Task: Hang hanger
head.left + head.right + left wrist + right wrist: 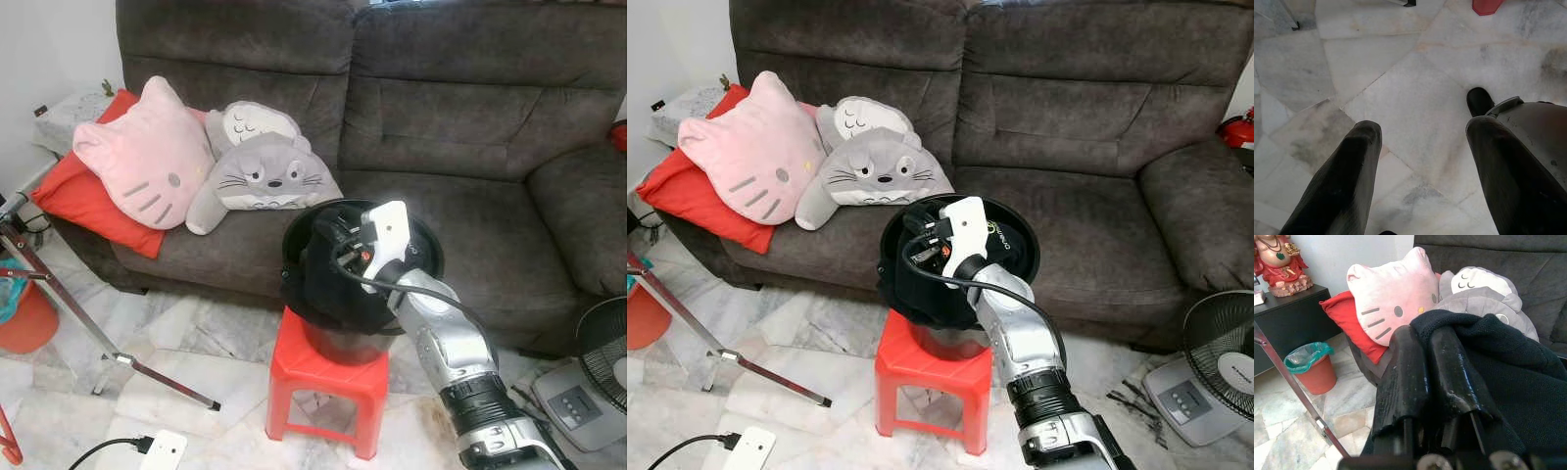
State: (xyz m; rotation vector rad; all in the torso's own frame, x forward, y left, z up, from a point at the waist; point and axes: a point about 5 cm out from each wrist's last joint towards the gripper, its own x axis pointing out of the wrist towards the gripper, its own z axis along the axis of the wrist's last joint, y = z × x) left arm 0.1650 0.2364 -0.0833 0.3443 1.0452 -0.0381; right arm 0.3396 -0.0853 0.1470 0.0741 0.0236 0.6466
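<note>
A red plastic stool stands on the marble floor, carrying a black basket; behind, the grey sofa holds pink, grey and red cushions.

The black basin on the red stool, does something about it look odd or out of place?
Yes. Dark knitted clothing spills over the rim of the round black basin on the small red plastic stool. The right claw, shut, pinches that clothing. No hanger can be made out.
</note>
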